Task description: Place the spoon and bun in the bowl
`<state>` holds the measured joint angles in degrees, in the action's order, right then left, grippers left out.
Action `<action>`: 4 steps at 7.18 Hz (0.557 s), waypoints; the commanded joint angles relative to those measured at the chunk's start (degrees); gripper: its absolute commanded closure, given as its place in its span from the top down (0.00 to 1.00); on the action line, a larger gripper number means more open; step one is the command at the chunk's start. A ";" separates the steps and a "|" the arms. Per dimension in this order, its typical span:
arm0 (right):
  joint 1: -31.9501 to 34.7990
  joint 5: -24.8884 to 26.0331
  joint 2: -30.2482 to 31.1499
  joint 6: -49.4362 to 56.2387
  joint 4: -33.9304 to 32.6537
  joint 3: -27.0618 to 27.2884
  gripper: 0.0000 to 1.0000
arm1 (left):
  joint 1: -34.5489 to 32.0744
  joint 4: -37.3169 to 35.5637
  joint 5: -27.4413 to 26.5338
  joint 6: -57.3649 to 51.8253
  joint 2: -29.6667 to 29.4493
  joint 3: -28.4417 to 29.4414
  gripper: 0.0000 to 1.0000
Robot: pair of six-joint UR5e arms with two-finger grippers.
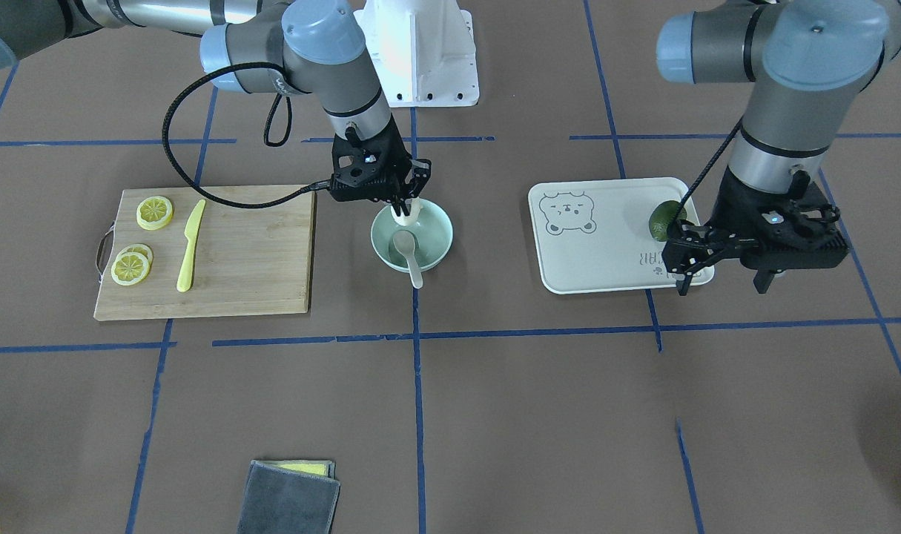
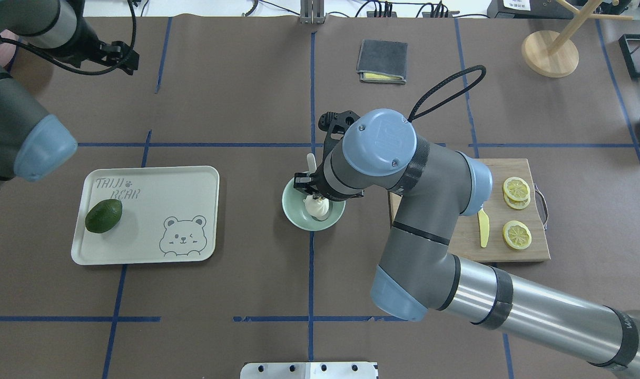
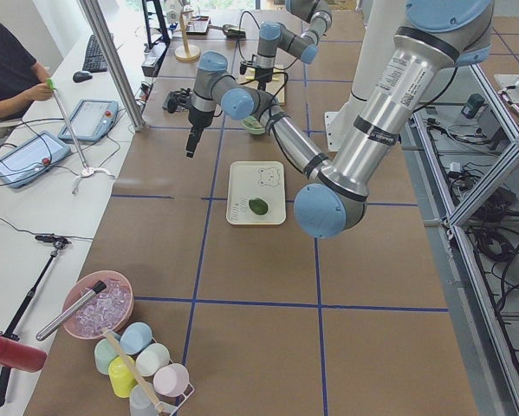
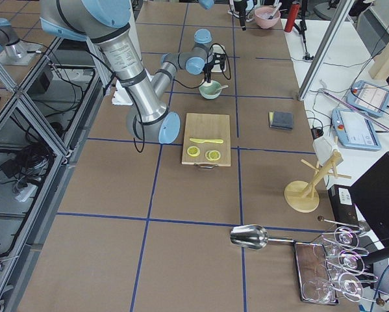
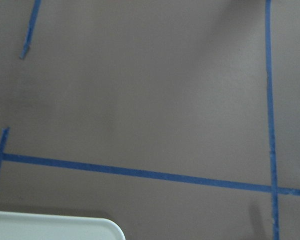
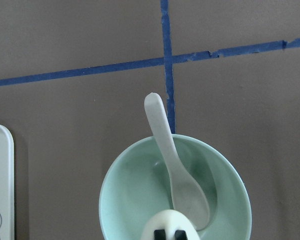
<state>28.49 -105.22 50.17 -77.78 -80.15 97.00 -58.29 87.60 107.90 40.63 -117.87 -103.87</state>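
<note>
The mint-green bowl (image 1: 434,236) stands at the table's middle. The off-white spoon (image 1: 409,252) lies in it, scoop down, with its handle leaning out over the rim. My right gripper (image 1: 408,202) hangs over the bowl, shut on the white bun (image 1: 406,212), which is above the bowl's rim. The overhead view shows the bun (image 2: 318,208) over the bowl (image 2: 293,206) and the spoon's handle (image 2: 311,160). The right wrist view shows the spoon (image 6: 176,170), the bowl (image 6: 124,200) and the bun (image 6: 169,222). My left gripper (image 1: 684,283) hovers open and empty by the tray's edge.
A white bear-print tray (image 1: 606,245) holds a dark green fruit (image 1: 665,220). A wooden cutting board (image 1: 250,252) carries lemon slices (image 1: 155,212) and a yellow knife (image 1: 190,245). A folded grey cloth (image 1: 291,497) lies at the operators' edge.
</note>
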 commanded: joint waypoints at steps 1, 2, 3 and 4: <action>0.34 1.24 -0.77 0.43 0.34 -0.67 0.25 | -3.13 0.02 0.12 -5.54 2.19 -0.02 1.00; 0.51 1.24 -0.69 0.78 0.25 -0.76 0.95 | -5.06 0.02 0.12 -8.87 2.81 0.07 1.00; 0.51 1.24 -1.12 0.70 0.34 -0.67 1.00 | -7.86 -0.06 0.12 -13.86 4.13 0.16 1.00; 0.51 1.24 -1.56 0.44 0.34 -0.58 1.00 | -10.32 -0.06 0.21 -18.87 5.36 0.42 1.00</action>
<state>28.96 -104.00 49.09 -77.17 -79.84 96.33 -65.56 87.57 108.03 27.67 -114.00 -103.68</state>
